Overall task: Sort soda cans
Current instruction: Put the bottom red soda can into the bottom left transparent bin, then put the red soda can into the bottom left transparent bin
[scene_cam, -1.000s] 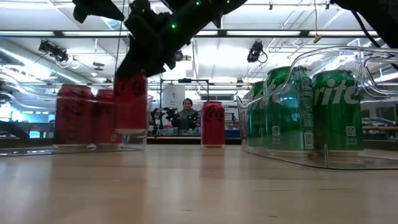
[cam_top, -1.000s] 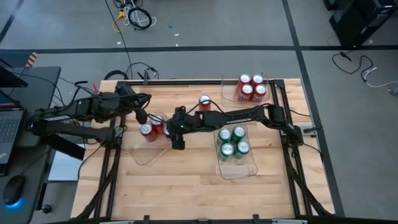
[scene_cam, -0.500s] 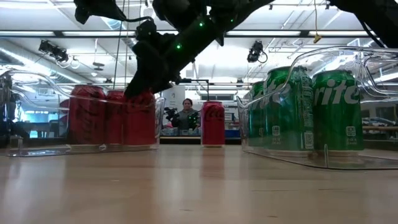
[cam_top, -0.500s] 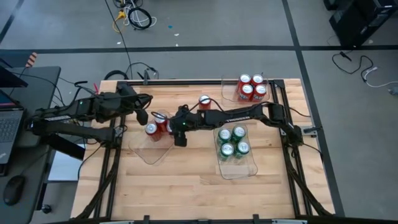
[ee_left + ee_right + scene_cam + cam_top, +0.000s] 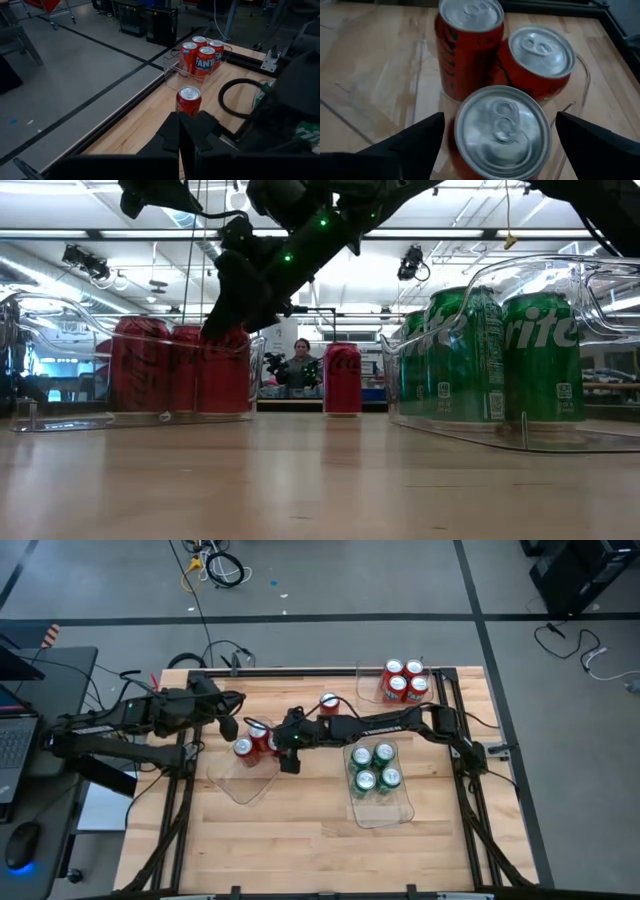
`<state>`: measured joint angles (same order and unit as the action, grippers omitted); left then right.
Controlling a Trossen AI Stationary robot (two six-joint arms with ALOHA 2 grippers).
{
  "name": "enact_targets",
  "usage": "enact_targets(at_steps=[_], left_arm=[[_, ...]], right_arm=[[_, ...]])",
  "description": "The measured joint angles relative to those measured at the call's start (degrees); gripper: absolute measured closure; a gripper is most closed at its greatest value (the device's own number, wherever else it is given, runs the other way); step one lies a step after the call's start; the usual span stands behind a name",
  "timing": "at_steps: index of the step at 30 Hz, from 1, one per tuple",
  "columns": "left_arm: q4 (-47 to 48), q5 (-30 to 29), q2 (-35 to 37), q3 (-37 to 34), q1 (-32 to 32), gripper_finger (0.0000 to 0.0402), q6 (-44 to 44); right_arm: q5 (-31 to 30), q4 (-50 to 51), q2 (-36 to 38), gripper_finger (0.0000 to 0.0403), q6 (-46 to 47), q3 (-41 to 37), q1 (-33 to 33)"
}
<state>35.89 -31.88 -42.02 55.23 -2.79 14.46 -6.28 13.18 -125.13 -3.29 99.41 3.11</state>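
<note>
Directly below the right gripper (image 5: 495,145) stands a red cola can (image 5: 499,134), upright, its long axis vertical and its silver top facing the wrist camera. The two fingers (image 5: 405,145) stand wide apart on either side of it, with a gap showing on each flank, so the can looks released rather than clamped. It sits in a clear bin (image 5: 232,785) at the table's left-centre, touching or just beside two more red cola cans (image 5: 470,45) beyond the fingertips: three in that bin.

Any coming move likely turns on the one can outside a bin: a lone red can (image 5: 328,701) standing upright on the bare wood. From the right gripper it lies off to the side, toward the far edge of the table and near that arm's forearm. The left gripper (image 5: 187,131), its fingers pressed together and holding nothing, hovers beside the left bin with this can straight ahead of its fingertips, so either arm is close; the right is nearer.

Counted in the high view: three red cans in the left bin, one loose red can, four red-orange Fanta cans (image 5: 403,681) in the far-right bin, four green Sprite cans (image 5: 374,769) in the near-right bin. That makes twelve cans and three bins.
</note>
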Motion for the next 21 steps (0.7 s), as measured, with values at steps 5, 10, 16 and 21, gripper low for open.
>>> enact_targets(at_steps=[5,10,16,21], left_arm=[[0.05,0.00,0.00,0.01,0.00,0.0401,-0.75],[0.11,0.02,0.01,0.01,0.00,0.0401,-0.69],[2.51,2.47,0.00,-0.01,0.00,0.0401,0.76],[3.51,2.47,0.02,0.00,0.00,0.0401,1.15]], right_arm=[[0.04,-0.27,3.13,0.0038,-0.84,-0.03,-0.91],[-0.39,6.29,10.18,0.0038,-2.52,-0.01,-1.85],[-9.96,20.84,19.76,0.0043,-5.96,-0.55,-0.96],[-8.22,23.77,25.22,0.0043,-5.84,-7.80,5.78]])
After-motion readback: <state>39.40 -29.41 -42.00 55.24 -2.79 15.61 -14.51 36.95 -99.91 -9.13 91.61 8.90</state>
